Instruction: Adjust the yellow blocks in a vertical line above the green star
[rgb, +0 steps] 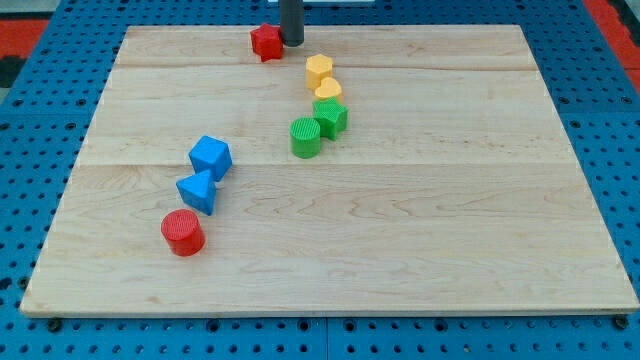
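nearest us sits the red cylinder (183, 232), while our gripperless tip (291, 43), holding nothing, should nudge the light, rigid, slippery yellow blocks (319, 70) side-on above the green star (331, 117).

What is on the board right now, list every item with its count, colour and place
Yellow blocks: 2, yellow, a hexagon and a heart, upper middle, above the green star.
Green star: 1, green, centre.
Green cylinder: 1, green, beside the star toward the view's left.
Blue blocks: 2, blue, cube and triangle, left of centre.
Red cylinder: 1, red, lower left.
Red star: 1, red, top edge.
Board: 1, pale wood.
My tip: 1, dark, beside the red star toward the view's right.
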